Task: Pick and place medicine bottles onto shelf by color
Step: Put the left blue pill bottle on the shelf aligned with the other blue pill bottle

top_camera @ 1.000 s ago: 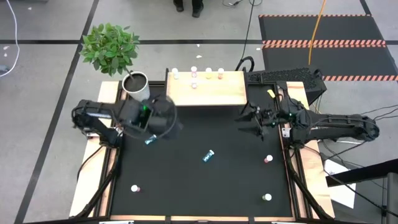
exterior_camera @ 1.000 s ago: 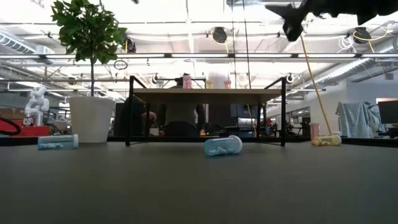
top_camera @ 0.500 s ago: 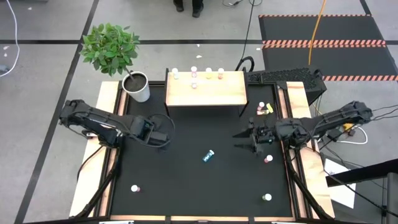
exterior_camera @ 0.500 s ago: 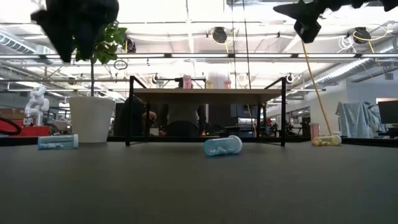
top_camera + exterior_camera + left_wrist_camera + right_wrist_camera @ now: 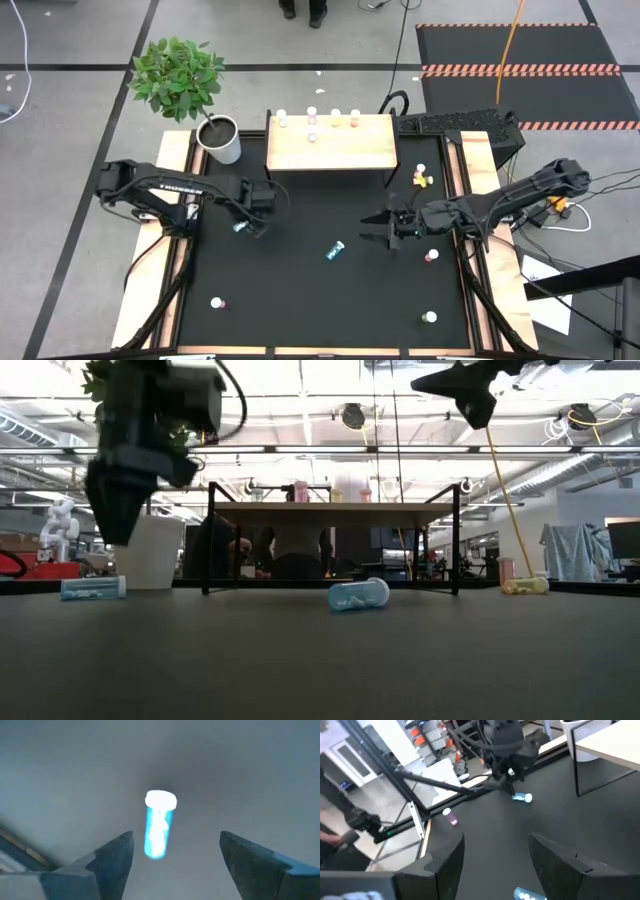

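- Left tool (image 5: 172, 855) is hovering, jaws spread, over a lying blue bottle (image 5: 159, 822).
- It is looking light and roll-prone; grip mid-body.
- Right tool (image 5: 383, 220), released, is waiting at three o'clock.

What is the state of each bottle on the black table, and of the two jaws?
Left gripper: open, above the left teal bottle.
Left teal bottle: lying down.
Middle teal bottle: lying down.
Right gripper: open, holding nothing.
Pink bottle: upright, near the right edge.
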